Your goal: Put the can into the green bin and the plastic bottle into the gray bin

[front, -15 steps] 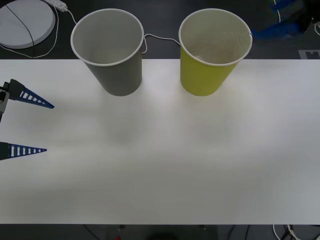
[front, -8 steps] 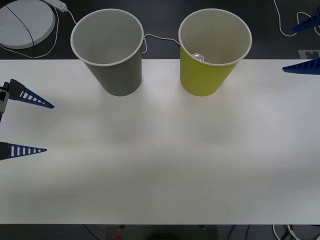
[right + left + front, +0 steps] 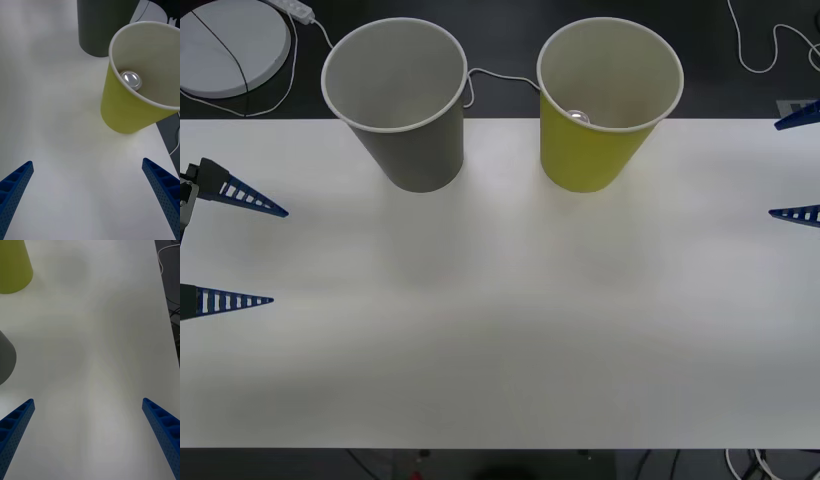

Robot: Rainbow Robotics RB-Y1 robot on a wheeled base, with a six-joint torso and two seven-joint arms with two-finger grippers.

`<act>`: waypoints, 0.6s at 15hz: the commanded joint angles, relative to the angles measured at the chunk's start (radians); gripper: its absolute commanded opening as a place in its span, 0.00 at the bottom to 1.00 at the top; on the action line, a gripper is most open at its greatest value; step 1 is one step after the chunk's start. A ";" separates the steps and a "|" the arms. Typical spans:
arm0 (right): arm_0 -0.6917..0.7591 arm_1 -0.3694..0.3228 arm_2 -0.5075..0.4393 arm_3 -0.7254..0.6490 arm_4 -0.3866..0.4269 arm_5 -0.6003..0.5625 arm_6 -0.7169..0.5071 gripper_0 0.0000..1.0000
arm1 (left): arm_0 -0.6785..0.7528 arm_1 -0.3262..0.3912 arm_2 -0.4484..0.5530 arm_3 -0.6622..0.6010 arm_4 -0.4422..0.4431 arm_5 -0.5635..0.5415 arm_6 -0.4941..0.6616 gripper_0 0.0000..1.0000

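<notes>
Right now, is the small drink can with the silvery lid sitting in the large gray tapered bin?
No, the can lies inside the yellow-green bin; the gray bin stands beside it.

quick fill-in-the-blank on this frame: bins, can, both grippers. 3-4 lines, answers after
1. The can lies inside the ____ bin.
2. In the front view, the gray bin stands to the ____ of the green one.
3. The right gripper, at the table's right edge, has its jaws ____.
4. The left gripper holds ____ between its open jaws.

Missing words: green; left; open; nothing
</notes>
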 commanded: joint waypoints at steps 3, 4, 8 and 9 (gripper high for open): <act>0.081 0.037 -0.036 0.000 0.023 0.000 0.102 1.00 | 0.000 0.000 0.000 0.000 0.000 0.000 0.000 1.00; 0.100 0.042 -0.040 0.000 0.031 0.000 0.112 1.00 | 0.000 0.000 0.000 0.000 0.000 0.000 0.000 1.00; 0.120 0.071 -0.043 0.000 0.069 0.000 0.159 1.00 | 0.000 0.000 0.000 0.000 0.000 0.000 0.000 1.00; 0.126 0.082 -0.044 0.000 0.069 0.000 0.174 1.00 | 0.000 0.000 0.000 0.000 0.000 0.000 0.000 1.00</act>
